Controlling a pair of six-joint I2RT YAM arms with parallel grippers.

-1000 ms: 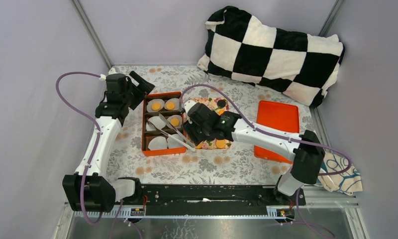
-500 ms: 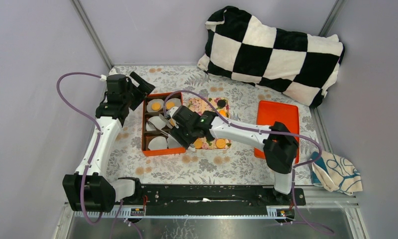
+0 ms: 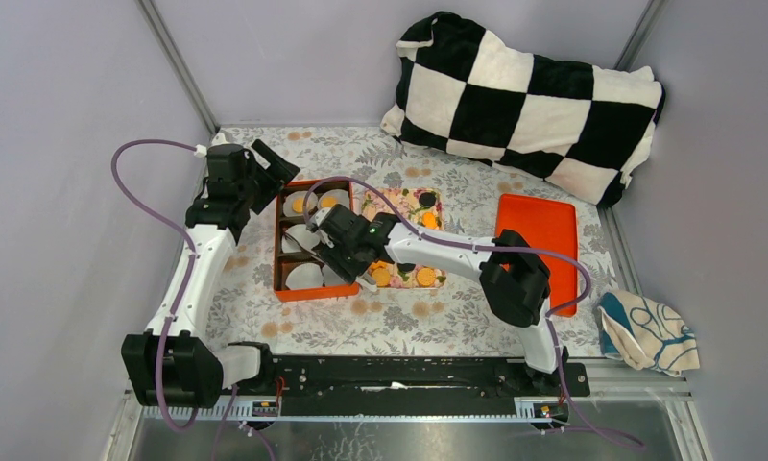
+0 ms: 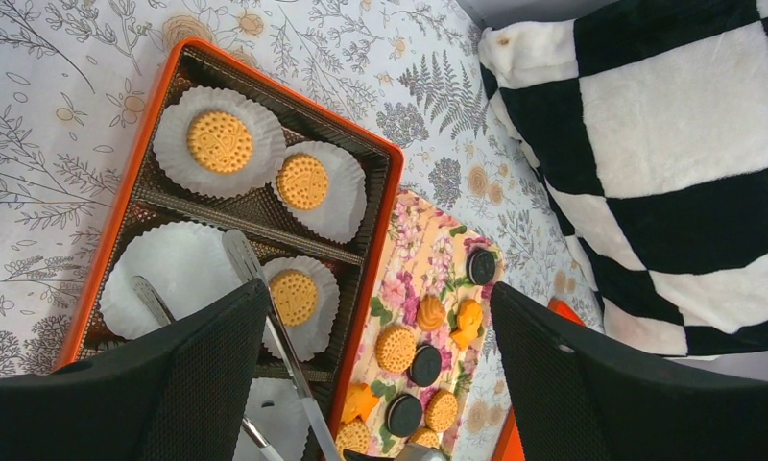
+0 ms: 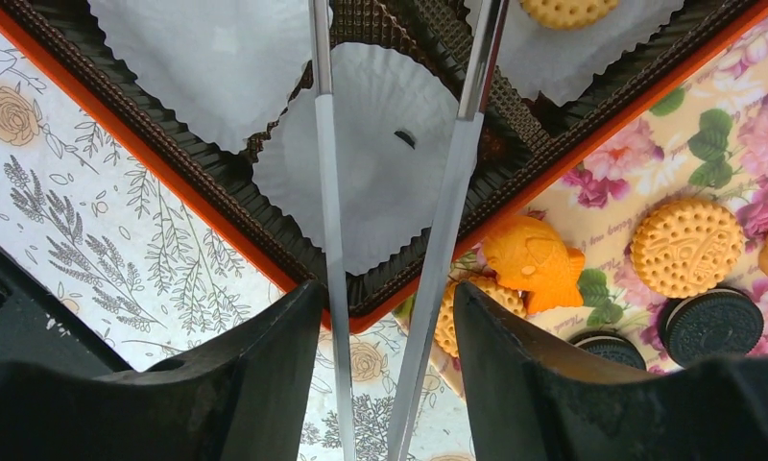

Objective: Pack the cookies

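The cookies [image 4: 396, 348] lie on the floral tray [image 4: 414, 279], tan rounds and black ones [image 4: 481, 266]. Three tan cookies [image 4: 303, 181] sit in paper cups inside the orange box [image 4: 121, 211]. My right gripper [image 5: 388, 288] is shut on metal tongs [image 5: 323, 192], whose arms reach over an empty cup [image 5: 361, 163] in the box. In the left wrist view the tongs [image 4: 265, 317] spread apart with nothing between their tips. My left gripper [image 4: 378, 293] hangs open above the box's far end, holding nothing. From above, the right gripper [image 3: 337, 252] is at the box's right wall.
A black-and-white checkered pillow [image 3: 524, 96] lies at the back right. An orange lid [image 3: 539, 240] sits right of the floral tray [image 3: 404, 202]. A patterned cloth [image 3: 649, 331] is at the right edge. Purple cables loop over both arms.
My right arm has moved down and slightly left with the tongs, which were already over the orange box. The left arm has not moved.
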